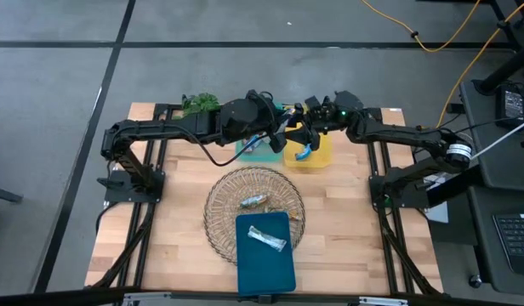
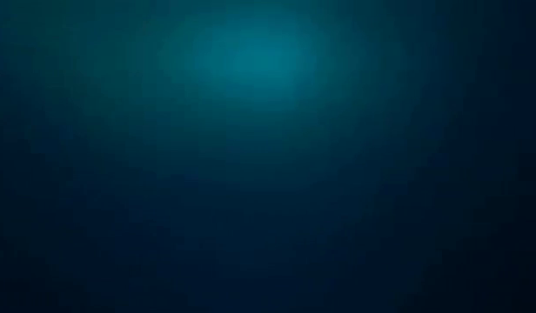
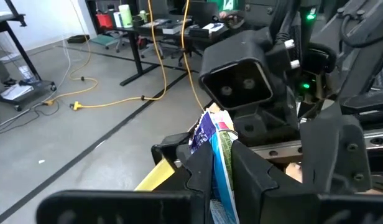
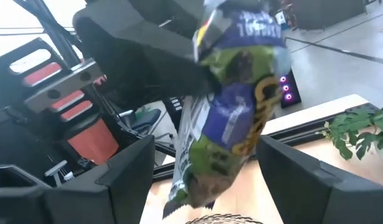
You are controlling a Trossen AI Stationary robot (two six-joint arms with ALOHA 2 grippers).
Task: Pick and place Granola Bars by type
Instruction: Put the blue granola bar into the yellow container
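Left hand (image 1: 281,133) is pinching a blue and green shiny wrapped granola bar (image 3: 217,146), holding it up above the yellow rectangular tray (image 1: 320,157) at the wooden desk's (image 1: 347,212) far edge. Right hand (image 1: 303,136) is sitting spread open just beside it.

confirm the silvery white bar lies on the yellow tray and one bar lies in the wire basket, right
Not quite. In the high view the silvery white bar lies on the dark blue tray, not the yellow tray. One bar does lie in the wire basket. Farther back the left gripper is shut on a blue bar, the right gripper open around it.
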